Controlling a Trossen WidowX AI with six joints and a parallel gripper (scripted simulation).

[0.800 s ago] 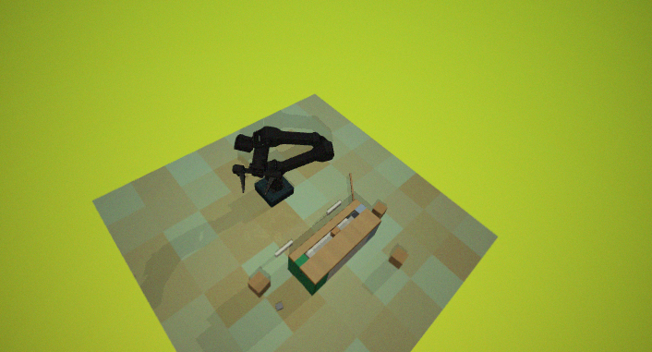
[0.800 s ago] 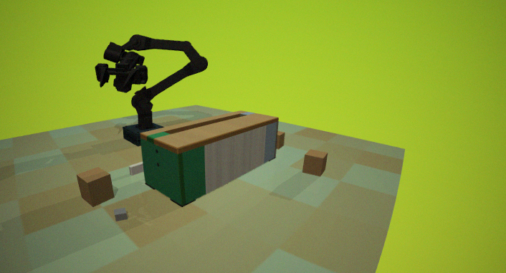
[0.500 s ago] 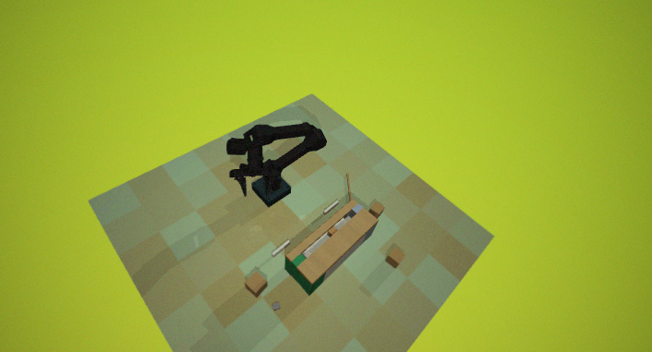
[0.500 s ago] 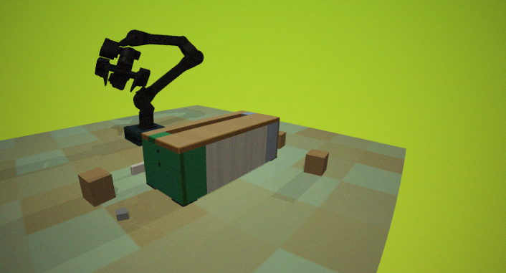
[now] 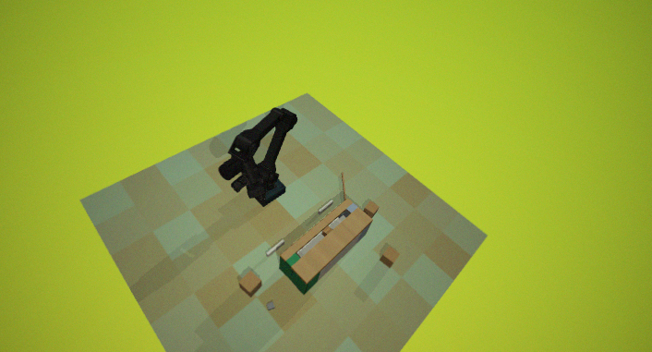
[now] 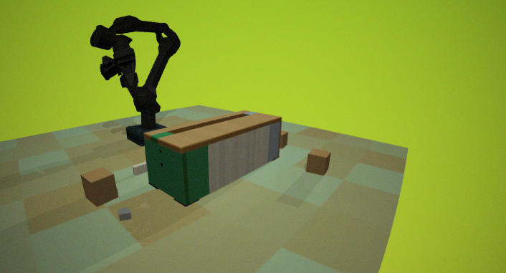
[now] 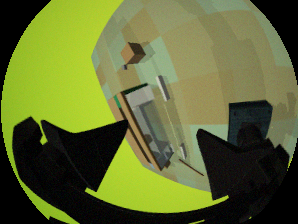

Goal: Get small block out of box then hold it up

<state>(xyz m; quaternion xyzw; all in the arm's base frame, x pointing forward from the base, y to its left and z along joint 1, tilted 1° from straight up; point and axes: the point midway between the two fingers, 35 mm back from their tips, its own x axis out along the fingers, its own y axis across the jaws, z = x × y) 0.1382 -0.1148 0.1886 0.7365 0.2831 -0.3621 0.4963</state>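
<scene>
The box (image 5: 339, 240) (image 6: 229, 131) (image 7: 136, 129) has a wooden top with a long slot, a green end and a blue-grey end. Its clear front faces the arm's side and shows in the wrist view. A small brown piece (image 5: 327, 231) shows in the slot; I cannot tell whether it is the block. A small grey block (image 5: 271, 305) (image 6: 125, 214) (image 7: 125, 67) lies on the table beyond the green end; I cannot tell whether it is the task's block. My gripper (image 5: 248, 188) (image 6: 120, 79) (image 7: 163, 128) is open and empty, high above the table near the arm's base, away from the box.
Wooden cubes stand left of the green end (image 5: 250, 284) (image 6: 99, 186) (image 7: 133, 53), behind the box (image 5: 389, 256) (image 6: 318, 162) and by its blue-grey end (image 5: 371, 209). Two pale bars (image 5: 275, 248) (image 5: 325, 206) lie before the front. A thin brown stick (image 5: 343, 185) (image 7: 191, 167) is near the blue-grey end.
</scene>
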